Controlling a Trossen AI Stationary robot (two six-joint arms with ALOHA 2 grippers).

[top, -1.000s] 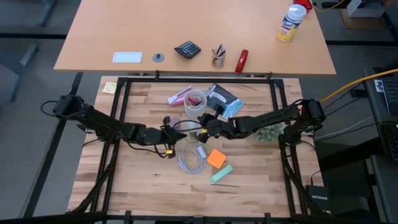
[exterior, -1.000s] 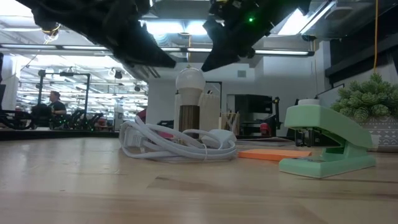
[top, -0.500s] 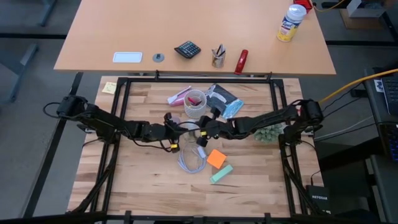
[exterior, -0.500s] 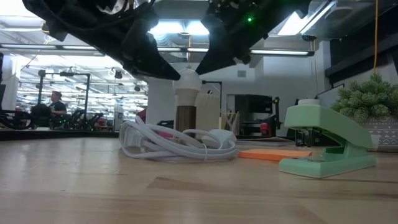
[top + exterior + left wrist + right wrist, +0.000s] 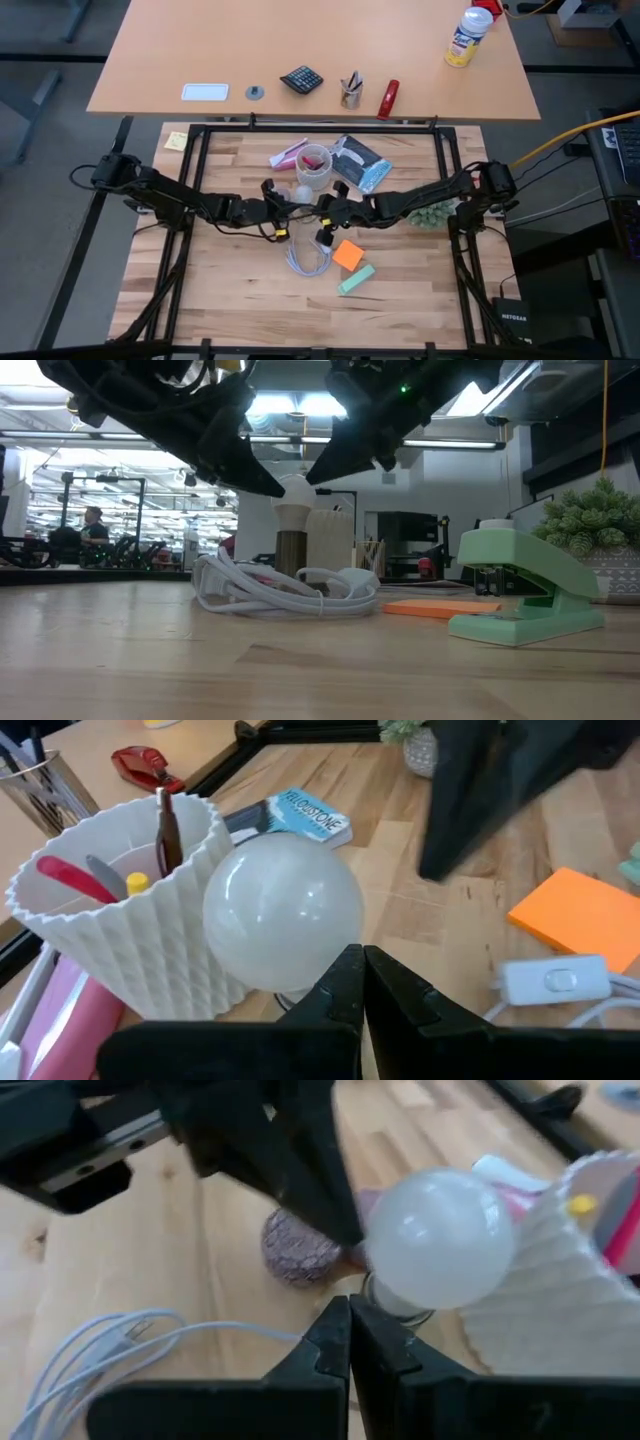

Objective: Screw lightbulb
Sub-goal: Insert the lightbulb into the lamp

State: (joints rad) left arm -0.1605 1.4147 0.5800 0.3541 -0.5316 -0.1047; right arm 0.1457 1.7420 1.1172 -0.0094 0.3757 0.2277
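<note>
The lightbulb [image 5: 303, 192] is a small white globe standing upright in a brown socket [image 5: 290, 552] on the wooden table, just in front of the ribbed white cup [image 5: 312, 166]. My left gripper [image 5: 286, 207] comes in from the table's left, shut, with its tips at the bulb [image 5: 284, 910]. My right gripper [image 5: 320, 208] comes from the table's right, also shut, with its tips at the bulb's other side [image 5: 440, 1236]. In the low view both dark tips meet the globe [image 5: 293, 492] from above on either side. My left gripper lies with its shut fingertips [image 5: 352, 960] against the globe's lower side [image 5: 318, 970], slanting down from the table's left. The bulb stays upright in its socket on the table. My right gripper has its shut fingertips [image 5: 345, 1312] beside the bulb's neck [image 5: 388, 1294], slanting down from the table's right; in the low view the tip meets the globe's upper side [image 5: 308, 484]. Whether it truly touches, I cannot tell.
A looped white cord [image 5: 308, 256], an orange note pad [image 5: 348, 254] and a green stapler [image 5: 355, 280] lie nearer the front. A blue packet [image 5: 360, 163], a pink item [image 5: 288, 155] and a potted plant [image 5: 430, 212] stand around. A mottled ball [image 5: 298, 1246] lies by the socket.
Both shut grippers have sunk and closed in on the bulb from either side, the right one tipping further down. The bulb with its socket has slid toward the table's far edge, closer to the white cup, staying upright.
</note>
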